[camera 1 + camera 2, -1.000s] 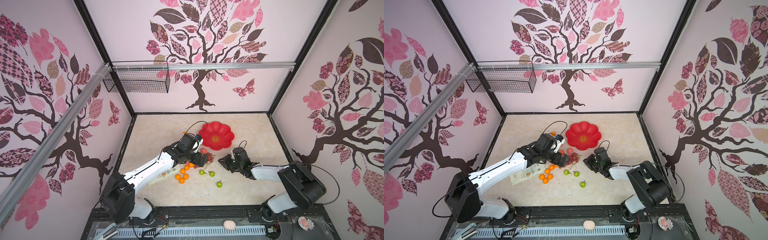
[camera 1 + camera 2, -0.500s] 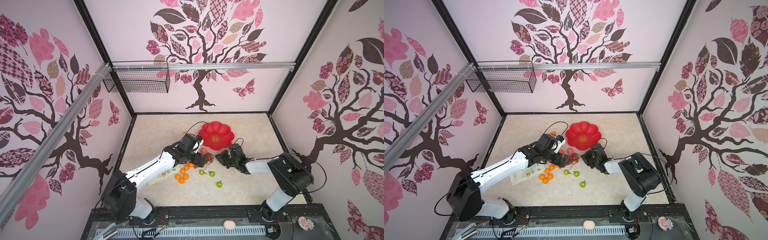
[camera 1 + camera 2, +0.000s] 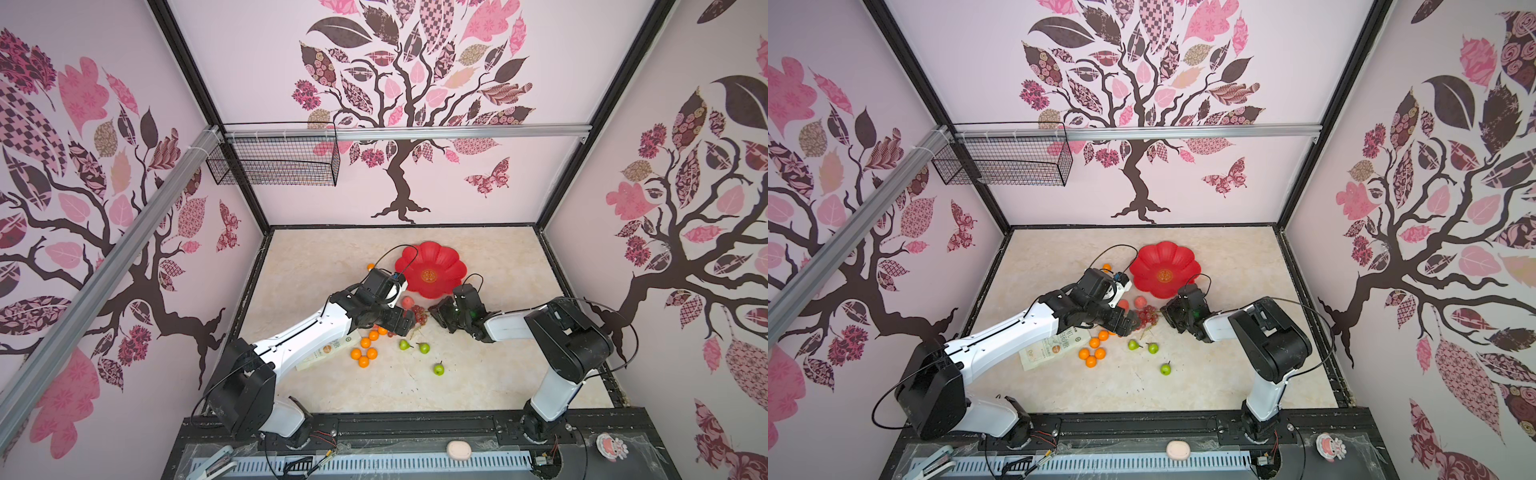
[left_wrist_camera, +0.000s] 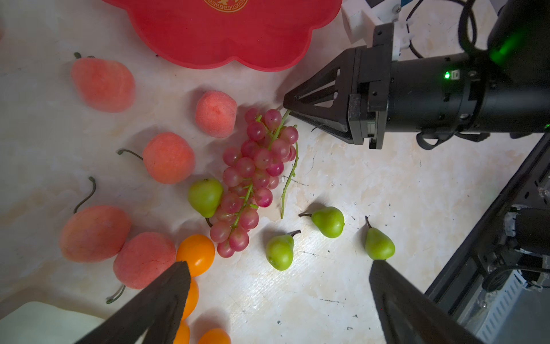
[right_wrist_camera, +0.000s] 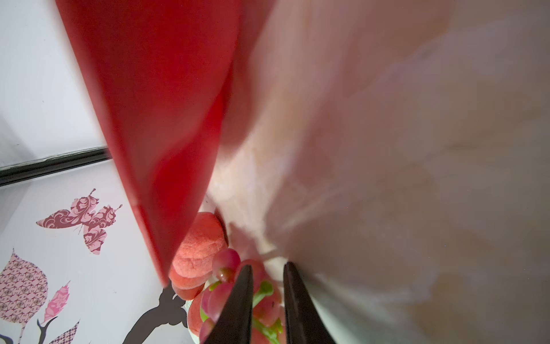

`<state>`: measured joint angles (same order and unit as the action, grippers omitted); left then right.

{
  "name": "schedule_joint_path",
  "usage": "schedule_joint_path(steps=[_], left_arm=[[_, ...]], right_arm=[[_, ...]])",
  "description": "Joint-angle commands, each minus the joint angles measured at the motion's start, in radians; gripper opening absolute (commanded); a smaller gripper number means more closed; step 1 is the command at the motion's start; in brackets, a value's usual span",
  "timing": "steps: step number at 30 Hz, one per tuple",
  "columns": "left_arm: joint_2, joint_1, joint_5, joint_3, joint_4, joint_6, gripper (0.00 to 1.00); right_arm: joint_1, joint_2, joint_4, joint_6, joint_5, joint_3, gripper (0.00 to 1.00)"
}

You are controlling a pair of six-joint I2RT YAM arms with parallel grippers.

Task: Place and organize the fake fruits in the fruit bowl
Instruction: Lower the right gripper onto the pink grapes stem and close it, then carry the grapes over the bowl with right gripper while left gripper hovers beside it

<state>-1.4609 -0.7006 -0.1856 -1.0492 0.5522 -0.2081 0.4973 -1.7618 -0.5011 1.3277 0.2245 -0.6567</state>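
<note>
right gripper (image 4: 287, 107) fingers (image 5: 239, 300) nearly shut, grape bunch (image 4: 256, 166) stem between them, can't tell if pinched. i'd squeeze fully, then lift to the fruit bowl (image 4: 238, 38) just beside. left gripper (image 4: 279, 263) wide open, empty.

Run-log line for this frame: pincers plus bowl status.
left pincer: open, over pears | right pincer: slightly open, straddling grape bunch stem | fruit bowl: empty

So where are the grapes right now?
In both top views the grape bunch lies on the table, just robot-side of the red bowl, beside a peach.
</note>
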Motion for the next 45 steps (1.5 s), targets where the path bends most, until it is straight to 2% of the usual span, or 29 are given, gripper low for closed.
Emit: schedule_joint_path(steps=[1, 10, 31, 45], left_arm=[[-0.010, 0.002, -0.008, -0.043, 0.005, 0.015, 0.98], [-0.014, 0.002, -0.005, -0.043, 0.008, 0.018, 0.98], [-0.014, 0.002, 0.012, -0.046, 0.015, 0.022, 0.98], [0.014, 0.003, 0.036, -0.042, 0.008, 0.013, 0.98]], right_arm=[[0.004, -0.044, 0.002, 0.014, -0.005, -0.030, 0.24], [0.004, -0.086, 0.002, 0.019, 0.014, -0.052, 0.26], [0.002, -0.088, 0.026, 0.003, 0.013, -0.078, 0.09], [-0.002, 0.137, 0.149, -0.102, -0.062, -0.079, 0.02]])
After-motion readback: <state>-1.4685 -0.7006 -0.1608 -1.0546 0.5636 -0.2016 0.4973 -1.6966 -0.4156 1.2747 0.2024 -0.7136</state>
